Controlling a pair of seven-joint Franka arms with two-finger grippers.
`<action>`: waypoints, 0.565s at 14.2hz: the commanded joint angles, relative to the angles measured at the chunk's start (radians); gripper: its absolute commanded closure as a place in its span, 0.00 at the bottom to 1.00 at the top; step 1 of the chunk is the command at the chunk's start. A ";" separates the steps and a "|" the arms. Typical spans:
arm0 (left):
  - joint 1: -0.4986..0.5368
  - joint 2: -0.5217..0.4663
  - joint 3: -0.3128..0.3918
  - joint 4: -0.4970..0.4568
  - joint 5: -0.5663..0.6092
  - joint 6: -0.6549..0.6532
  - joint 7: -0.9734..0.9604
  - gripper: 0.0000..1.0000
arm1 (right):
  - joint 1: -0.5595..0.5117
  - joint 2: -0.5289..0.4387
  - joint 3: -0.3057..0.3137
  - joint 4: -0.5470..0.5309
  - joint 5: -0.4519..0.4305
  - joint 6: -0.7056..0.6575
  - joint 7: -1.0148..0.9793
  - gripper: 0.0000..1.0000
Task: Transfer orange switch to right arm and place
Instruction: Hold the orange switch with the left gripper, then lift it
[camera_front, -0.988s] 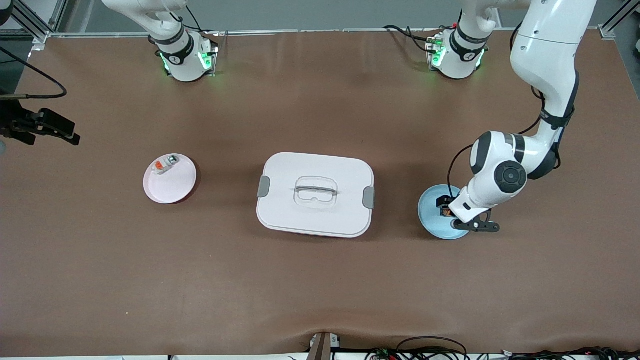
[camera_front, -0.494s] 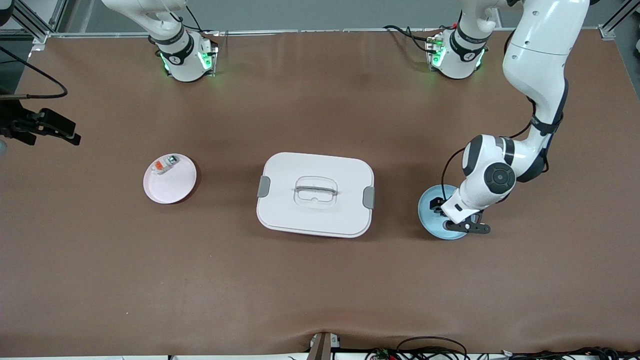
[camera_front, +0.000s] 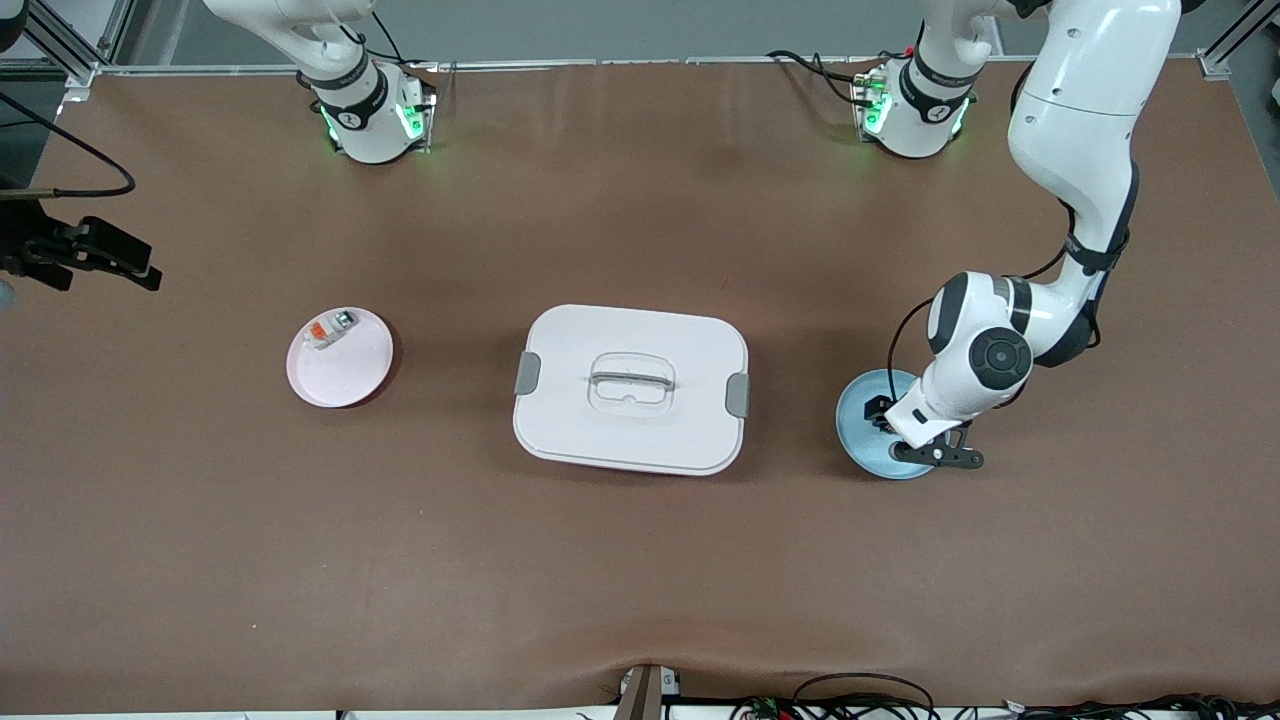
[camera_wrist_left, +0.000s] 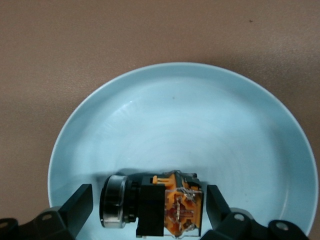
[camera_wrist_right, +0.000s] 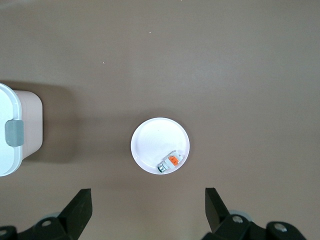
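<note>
Left claw (camera_wrist_left: 149, 212) is down over the blue plate (camera_front: 862, 428) at the left arm's end of the table (camera_front: 640, 560), jaws wide, straddling the orange switch (camera_wrist_left: 167, 205) without gripping it. The switch lies on its side in the plate. Right claw (camera_wrist_right: 149, 212) waits high above the pink plate (camera_front: 350, 372), jaws wide, holding nothing. A white-and-orange part (camera_front: 328, 329) sits in that plate. A lidded white box (camera_front: 630, 388) is between the plates.
</note>
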 joint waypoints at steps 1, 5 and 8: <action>-0.001 0.004 -0.001 -0.005 0.017 0.015 0.004 0.00 | -0.008 -0.022 0.006 -0.020 0.008 0.001 -0.007 0.00; -0.002 0.004 -0.001 -0.007 0.017 0.015 0.001 0.02 | -0.008 -0.022 0.006 -0.020 0.008 0.001 -0.007 0.00; -0.001 0.004 -0.002 -0.005 0.017 0.015 -0.010 0.35 | -0.005 -0.022 0.006 -0.020 0.008 0.002 -0.007 0.00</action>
